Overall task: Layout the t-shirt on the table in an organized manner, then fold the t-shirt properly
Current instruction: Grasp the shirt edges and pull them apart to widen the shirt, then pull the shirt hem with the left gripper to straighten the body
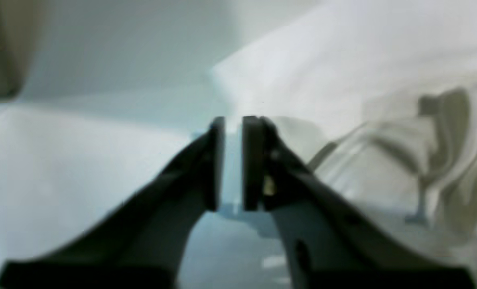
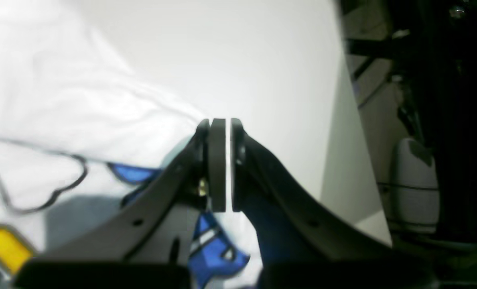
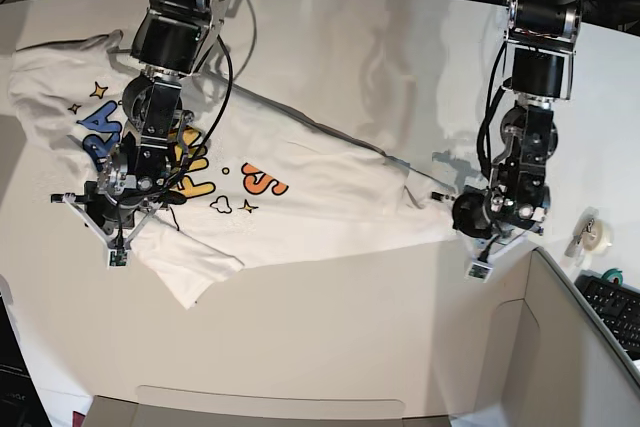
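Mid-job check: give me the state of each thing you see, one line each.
t-shirt: spread on the table, print side up, wrinkled, not yet folded.
left gripper: slightly open, nothing between the pads, beside the shirt's edge.
right gripper: shut, over the printed part.
table: bears the shirt.

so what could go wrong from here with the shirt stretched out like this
1. The left gripper at the t-shirt end shows a small gap between its fingers; moving away now may leave the bunched folds there.
2. The shirt lies diagonally with a corner folded under near the right gripper, so folding now would probably come out crooked.
3. Its end sits close to the table edge by the partition and might slip off.
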### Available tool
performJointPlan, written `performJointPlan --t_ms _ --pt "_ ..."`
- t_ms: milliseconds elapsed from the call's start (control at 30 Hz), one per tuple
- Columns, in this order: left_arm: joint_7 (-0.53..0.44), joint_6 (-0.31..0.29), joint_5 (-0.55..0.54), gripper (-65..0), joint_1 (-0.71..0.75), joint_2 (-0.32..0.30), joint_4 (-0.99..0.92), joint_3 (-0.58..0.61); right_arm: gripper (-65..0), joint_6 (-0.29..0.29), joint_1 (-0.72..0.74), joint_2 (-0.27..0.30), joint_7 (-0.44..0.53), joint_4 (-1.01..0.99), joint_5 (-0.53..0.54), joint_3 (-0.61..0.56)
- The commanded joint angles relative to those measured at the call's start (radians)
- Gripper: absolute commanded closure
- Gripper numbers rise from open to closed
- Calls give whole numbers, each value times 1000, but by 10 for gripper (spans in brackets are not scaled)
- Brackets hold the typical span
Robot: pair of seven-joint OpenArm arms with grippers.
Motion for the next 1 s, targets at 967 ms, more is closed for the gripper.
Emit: performJointPlan --t_ms 967 --pt "166 -3 -11 -238 223 154 422 -27 -25 -6 -135 -42 25 33 3 -224"
